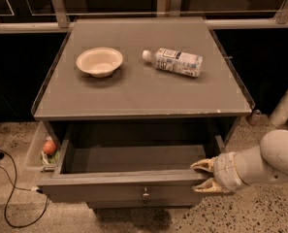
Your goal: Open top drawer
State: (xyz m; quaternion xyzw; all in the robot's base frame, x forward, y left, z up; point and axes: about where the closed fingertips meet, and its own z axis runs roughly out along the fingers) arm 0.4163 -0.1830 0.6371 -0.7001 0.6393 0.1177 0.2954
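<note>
Grey top drawer; cream claw at its right front corner; cream bowl; speckled floor.

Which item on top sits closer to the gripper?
The plastic bottle, lying right of the bowl; gripper is at the open top drawer's right front corner.

dim warm light, soft blur; top drawer shadowed inside; jaws pale at its front-right.
</note>
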